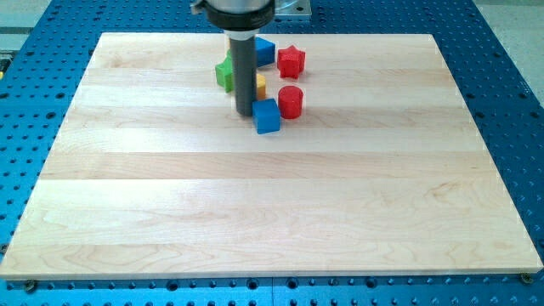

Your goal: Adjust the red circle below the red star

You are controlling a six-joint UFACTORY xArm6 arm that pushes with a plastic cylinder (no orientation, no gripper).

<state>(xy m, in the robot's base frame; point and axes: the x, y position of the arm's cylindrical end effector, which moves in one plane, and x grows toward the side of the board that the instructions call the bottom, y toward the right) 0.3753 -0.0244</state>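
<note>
The red circle [291, 101] stands near the view's top centre, just below the red star [291, 60]. The two are apart by a small gap. My tip [244, 114] rests on the board to the left of the red circle, close to the blue cube [267, 116], which lies between tip and circle, slightly lower. The rod hides part of a green block [224, 74] and a yellow block [260, 86]. A second blue block [265, 51] sits to the left of the red star.
The wooden board [272, 212] lies on a blue perforated table [510, 102]. All blocks cluster near the board's top edge. The arm's dark mount [242, 13] hangs over that edge.
</note>
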